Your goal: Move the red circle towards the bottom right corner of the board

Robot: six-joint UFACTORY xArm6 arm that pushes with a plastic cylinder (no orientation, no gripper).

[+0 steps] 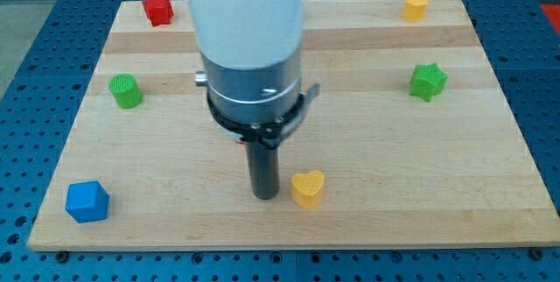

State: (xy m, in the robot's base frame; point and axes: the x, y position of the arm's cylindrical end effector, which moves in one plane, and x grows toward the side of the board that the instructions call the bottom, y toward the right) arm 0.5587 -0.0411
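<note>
On a blue pegboard surface (26,72) a pale wooden table (367,221) is seen, with small blocks spread across it. At the view's far left, near the bottom corner, a blue cube (87,201) is set. Above it, by the left edge at mid height, a green cylinder-like block (126,91) is placed. Near the top left corner a red block (158,9) is found; its outline looks angular, so its exact shape cannot be told.

The middle of the view is taken up by the arm's white and grey body (249,45), from which the dark rod is seen hanging down. My tip (265,197) is set on the table in the lower middle. No jaws are carried by this arm, so nothing can be said of them being apart or together. A small trace of red (242,139) is glimpsed at the left of the rod, just under the grey collar; whether this is the red circle cannot be told, as that spot is largely hidden by the arm.

Just to the right of my tip, a yellow heart (307,187) is placed, close beside it but not clearly touching. Further right, well apart, a green star (428,81) is set at mid height. Near the top right corner a yellow hexagon-like block (415,5) is placed.
</note>
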